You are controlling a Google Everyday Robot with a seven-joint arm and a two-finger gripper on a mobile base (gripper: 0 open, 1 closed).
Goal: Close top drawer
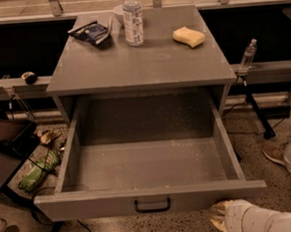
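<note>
The top drawer [92, 205] is pulled far out of the grey cabinet [142, 63]. It has a plain flat front with a small black bar handle [152, 206] at its centre. Its speckled grey inside [149, 162] holds nothing. My gripper [220, 213] comes in at the bottom right on a white arm [263, 222]. It is low, just below the drawer front's right part and right of the handle, apart from it.
On the cabinet top stand a water bottle [132, 19], a yellow sponge [189, 36], a dark snack bag [92, 32] and a white bowl [118, 12]. A person's leg and shoe [277, 153] are at the right. A green bag [37, 171] and cables lie on the floor at left.
</note>
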